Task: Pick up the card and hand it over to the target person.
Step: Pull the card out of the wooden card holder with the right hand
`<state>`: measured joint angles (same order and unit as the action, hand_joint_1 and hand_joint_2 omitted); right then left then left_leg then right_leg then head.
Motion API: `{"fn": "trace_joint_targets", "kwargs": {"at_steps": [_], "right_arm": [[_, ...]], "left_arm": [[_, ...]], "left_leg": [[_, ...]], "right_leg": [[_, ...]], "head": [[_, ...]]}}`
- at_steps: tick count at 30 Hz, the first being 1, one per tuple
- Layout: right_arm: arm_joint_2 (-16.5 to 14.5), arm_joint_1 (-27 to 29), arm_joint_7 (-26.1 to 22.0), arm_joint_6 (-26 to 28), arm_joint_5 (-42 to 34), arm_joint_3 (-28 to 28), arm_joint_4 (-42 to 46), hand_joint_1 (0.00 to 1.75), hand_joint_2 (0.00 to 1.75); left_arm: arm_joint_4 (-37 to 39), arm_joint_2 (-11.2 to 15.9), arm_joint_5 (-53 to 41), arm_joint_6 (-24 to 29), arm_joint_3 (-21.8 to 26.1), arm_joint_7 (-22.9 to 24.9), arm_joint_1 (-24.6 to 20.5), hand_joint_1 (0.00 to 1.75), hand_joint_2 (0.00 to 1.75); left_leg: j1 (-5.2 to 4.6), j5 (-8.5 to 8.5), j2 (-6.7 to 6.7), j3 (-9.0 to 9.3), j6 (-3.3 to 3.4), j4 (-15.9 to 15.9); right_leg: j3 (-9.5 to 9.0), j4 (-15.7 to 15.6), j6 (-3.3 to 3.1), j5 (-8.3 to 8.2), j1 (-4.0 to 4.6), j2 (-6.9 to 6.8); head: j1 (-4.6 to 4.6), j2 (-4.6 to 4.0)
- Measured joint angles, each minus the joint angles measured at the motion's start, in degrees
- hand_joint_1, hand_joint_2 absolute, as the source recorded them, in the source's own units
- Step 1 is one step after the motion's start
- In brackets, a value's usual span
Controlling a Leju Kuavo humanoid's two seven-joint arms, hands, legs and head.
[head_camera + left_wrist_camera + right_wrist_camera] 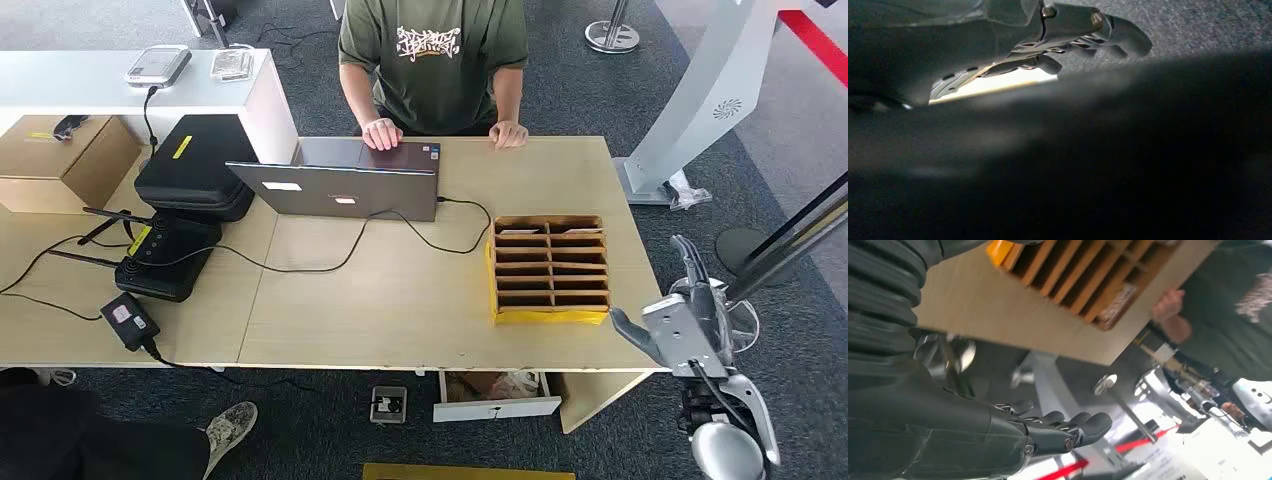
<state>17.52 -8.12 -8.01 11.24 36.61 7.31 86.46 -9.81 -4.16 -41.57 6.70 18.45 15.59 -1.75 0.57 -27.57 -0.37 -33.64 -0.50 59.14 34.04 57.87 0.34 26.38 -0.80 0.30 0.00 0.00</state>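
A yellow-edged cardboard slot organizer (550,268) lies on the right part of the wooden table (400,290). Pale cards (518,231) show in its far row of slots, and one card (1118,302) shows in the right wrist view. My right hand (681,322) hovers off the table's right front corner, just right of the organizer, with its fingers (1070,427) stretched out and holding nothing. My left hand (1063,42) hangs low over grey carpet, fingers loosely extended, nothing in it. A person in a green T-shirt (432,60) sits at the far side, both hands at the table.
An open laptop (340,185) stands in front of the person, its cable running toward the organizer. A black case (195,165), routers (165,260) and a cardboard box (60,160) fill the left side. A white stand (700,100) and dark poles (790,245) are to the right.
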Motion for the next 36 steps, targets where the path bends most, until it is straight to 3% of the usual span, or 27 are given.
{"fn": "trace_joint_targets", "kwargs": {"at_steps": [16,36], "right_arm": [[0.2,-11.5,3.0,4.9,10.7,10.4,-12.3,0.0,1.75],[-3.7,-26.4,9.2,8.1,22.1,18.3,-30.6,0.0,1.75]], "left_arm": [[-0.1,2.3,-2.4,0.9,-1.2,-0.7,-0.3,0.0,0.0],[-0.2,0.7,-3.6,3.1,-1.1,-1.3,0.0,0.0,0.0]], "left_leg": [[0.04,0.02,0.04,0.05,-0.01,0.0],[0.0,0.06,0.1,0.09,0.02,-0.1]], "right_leg": [[-0.03,0.0,-0.02,-0.02,0.04,0.03],[-0.06,0.0,-0.02,-0.05,0.0,0.07]], "head": [[0.0,0.0],[0.0,0.0]]}}
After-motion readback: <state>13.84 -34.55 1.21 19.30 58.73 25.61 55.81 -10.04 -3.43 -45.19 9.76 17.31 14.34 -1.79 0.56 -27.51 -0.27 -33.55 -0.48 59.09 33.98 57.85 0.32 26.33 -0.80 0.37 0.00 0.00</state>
